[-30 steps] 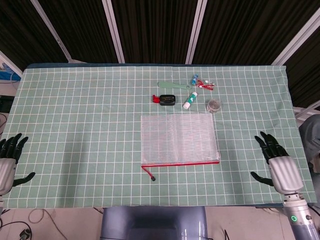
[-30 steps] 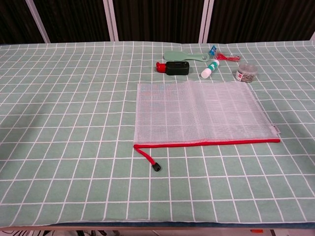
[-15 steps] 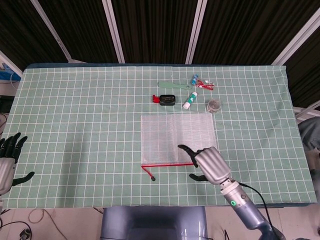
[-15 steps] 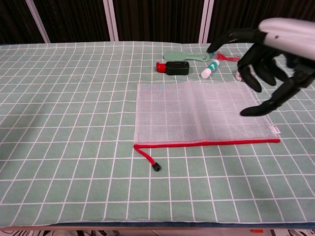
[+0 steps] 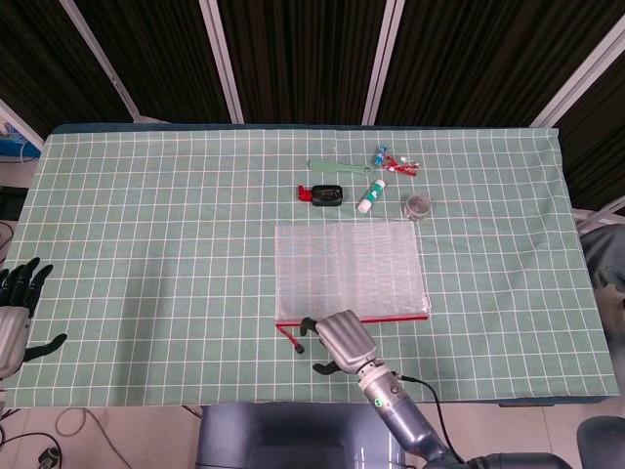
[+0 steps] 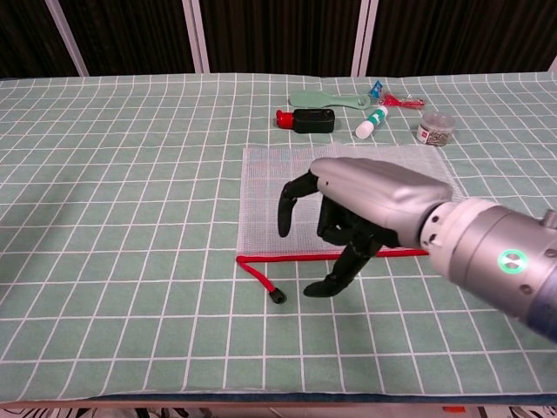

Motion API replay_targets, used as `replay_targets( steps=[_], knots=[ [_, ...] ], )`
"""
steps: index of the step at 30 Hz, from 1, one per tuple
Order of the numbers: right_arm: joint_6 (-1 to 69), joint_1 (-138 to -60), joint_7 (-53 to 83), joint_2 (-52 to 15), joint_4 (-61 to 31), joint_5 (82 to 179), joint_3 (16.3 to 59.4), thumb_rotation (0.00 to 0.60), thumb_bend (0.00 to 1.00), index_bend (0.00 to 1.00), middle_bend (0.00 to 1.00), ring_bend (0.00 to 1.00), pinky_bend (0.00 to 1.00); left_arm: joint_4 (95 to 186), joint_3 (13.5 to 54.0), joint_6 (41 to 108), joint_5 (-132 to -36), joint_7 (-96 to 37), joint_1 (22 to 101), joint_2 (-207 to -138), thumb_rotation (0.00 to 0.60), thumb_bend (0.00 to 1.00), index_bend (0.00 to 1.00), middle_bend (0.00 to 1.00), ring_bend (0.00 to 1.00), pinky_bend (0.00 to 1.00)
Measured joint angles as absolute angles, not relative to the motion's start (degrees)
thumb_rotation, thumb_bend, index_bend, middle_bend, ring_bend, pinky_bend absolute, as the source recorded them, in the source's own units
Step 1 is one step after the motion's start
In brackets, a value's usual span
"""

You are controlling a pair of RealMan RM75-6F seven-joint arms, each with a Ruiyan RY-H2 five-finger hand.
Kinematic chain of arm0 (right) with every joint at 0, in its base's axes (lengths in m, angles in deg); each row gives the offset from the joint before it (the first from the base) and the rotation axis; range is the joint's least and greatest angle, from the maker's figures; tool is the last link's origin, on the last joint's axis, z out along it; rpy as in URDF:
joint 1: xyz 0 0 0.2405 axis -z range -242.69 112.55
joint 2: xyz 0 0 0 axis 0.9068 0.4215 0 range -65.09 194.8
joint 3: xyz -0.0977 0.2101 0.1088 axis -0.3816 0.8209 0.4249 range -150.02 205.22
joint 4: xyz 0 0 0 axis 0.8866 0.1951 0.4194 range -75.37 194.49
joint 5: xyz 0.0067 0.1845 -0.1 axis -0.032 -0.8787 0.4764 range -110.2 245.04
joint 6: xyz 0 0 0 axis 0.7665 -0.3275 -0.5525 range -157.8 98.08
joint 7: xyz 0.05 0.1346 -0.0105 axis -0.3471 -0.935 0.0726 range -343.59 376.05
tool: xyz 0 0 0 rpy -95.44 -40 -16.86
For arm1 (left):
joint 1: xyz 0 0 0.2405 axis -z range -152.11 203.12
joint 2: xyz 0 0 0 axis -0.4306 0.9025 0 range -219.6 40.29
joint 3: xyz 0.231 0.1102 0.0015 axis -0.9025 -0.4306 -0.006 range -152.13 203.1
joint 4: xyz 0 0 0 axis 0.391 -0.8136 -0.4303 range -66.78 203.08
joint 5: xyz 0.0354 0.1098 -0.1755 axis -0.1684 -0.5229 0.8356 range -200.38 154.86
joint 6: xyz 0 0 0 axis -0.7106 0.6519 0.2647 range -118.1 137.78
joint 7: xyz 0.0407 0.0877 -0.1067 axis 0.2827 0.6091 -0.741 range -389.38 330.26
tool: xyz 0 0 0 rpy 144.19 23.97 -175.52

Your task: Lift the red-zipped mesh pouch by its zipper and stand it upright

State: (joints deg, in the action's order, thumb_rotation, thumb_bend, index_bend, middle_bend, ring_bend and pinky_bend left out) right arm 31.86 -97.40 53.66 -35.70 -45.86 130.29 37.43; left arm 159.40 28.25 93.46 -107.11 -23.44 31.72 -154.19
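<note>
Chest view: flat translucent mesh pouch point(image 6: 296, 187), red-edged

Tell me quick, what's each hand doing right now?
Left hand: open, holding nothing.
Right hand: open above the mesh pouch, holding nothing.

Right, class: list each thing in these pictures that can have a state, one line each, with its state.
mesh pouch: lying flat on the table, red zipper closed
zipper pull cord: loose on the cloth, not held
right hand: over the pouch's zipper edge, fingers apart, holding nothing
left hand: at the table's edge, open, idle
small white bottle: lying on its side
</note>
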Motion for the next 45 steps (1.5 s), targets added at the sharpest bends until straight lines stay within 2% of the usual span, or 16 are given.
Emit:
replay_targets(
  steps=[7,15,24,45],
  knots=[
    [36.0,-98.8,57.0,-44.1,-42.2,121.4,39.1,0.6,0.21,0.45,1.0,1.0,1.0,159.4,28.2,93.0,-107.0,-24.0,32.0,-154.0,0.6,0.01,0.0,0.0,0.0,0.0],
    [39.6,-100.5,58.0,-50.9,-35.6,119.4,40.7,0.6,0.23,0.47,1.0,1.0,1.0,159.4,28.2,92.7,-107.0,-24.6,32.1,-153.9,0.6,0.01,0.0,0.0,0.0,0.0],
    [41.2,-101.0,56.1,-54.8,-31.5,118.6,42.6,0.6,0.24,0.49,1.0,1.0,1.0,159.5,28.2,92.2,-106.7,-25.1,32.3,-153.7,0.6,0.01,0.0,0.0,0.0,0.0],
    [40.4,-102.1,52.9,-60.9,-23.1,116.7,45.0,0.6,0.24,0.49,1.0,1.0,1.0,159.7,28.4,91.8,-105.9,-25.0,32.5,-153.8,0.6,0.01,0.0,0.0,0.0,0.0]
  ],
)
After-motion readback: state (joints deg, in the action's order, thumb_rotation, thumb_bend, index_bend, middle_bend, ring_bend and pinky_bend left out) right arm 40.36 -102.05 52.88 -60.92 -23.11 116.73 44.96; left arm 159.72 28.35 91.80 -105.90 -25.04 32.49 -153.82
